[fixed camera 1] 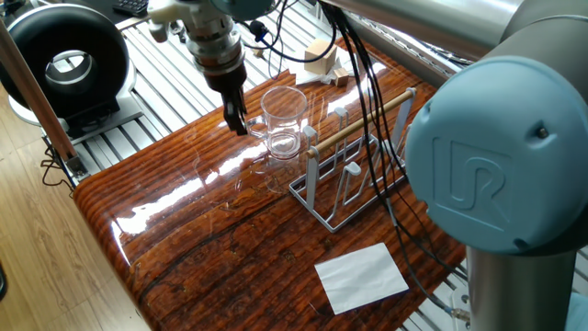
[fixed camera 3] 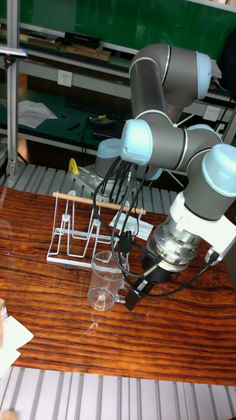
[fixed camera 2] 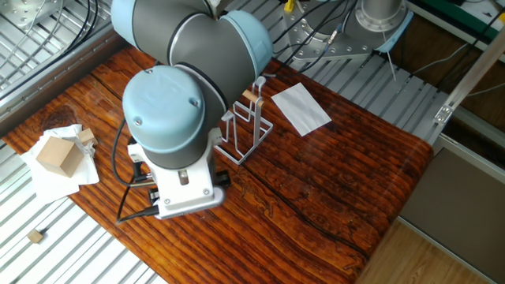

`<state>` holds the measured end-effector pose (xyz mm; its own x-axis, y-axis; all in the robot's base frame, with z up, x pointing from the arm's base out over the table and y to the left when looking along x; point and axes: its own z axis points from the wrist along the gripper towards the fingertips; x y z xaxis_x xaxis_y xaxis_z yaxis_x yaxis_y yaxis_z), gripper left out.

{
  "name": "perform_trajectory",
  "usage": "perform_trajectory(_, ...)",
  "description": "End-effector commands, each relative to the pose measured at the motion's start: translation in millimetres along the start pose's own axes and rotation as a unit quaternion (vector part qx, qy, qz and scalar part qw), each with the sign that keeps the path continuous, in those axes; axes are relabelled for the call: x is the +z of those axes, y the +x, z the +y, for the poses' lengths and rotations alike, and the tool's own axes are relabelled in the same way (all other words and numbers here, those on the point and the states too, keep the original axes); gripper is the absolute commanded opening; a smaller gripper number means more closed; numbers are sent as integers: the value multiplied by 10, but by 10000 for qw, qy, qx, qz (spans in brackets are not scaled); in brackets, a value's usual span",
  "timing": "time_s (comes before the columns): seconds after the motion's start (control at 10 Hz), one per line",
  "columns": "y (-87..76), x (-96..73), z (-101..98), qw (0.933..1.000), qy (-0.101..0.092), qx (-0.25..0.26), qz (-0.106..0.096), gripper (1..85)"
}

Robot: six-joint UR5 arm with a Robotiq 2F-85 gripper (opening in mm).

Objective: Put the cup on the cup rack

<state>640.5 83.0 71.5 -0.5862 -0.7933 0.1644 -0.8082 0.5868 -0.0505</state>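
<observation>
Near the centre of one fixed view: the cup, clear glass, stands upright on the table, mouth up; in the tall fixed view it sits low and centre.
Cup's neighbour: the cup rack, a pale wire stand with a wooden rod across its top, stands just beside the cup, to the right in that view; in the tall view it lies behind and to the left. No cup hangs on it.
Gripper: the gripper points down just beside the cup's left side; its dark tips reach the cup's lower side in the tall view.
Fingers: whether they clench the glass or stand free of it cannot be told; the tips look close together and outside the cup wall.
Progress: judged early; the cup is not yet lifted, and picking it up, carrying it and placing it on a peg all remain.
Surface: the table is glossy striped dark wood with strong glare; a white paper sheet lies lower right.
Further out: a wooden block on white paper at the left of the other fixed view, where the arm hides the cup.
Room: metal slats around the table, a black round device upper left, shelves behind in the tall view.
</observation>
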Motion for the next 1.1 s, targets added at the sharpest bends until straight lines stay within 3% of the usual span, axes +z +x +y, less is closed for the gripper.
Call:
perform_trajectory(0.0, 40, -20, -107, 9998, 176, -25, 113, 523)
perform_trajectory(0.4, -7, -26, -35, 10000, 37, 6, 24, 523)
perform_trajectory(1.0, 120, -33, -203, 9990, 349, -109, 255, 523)
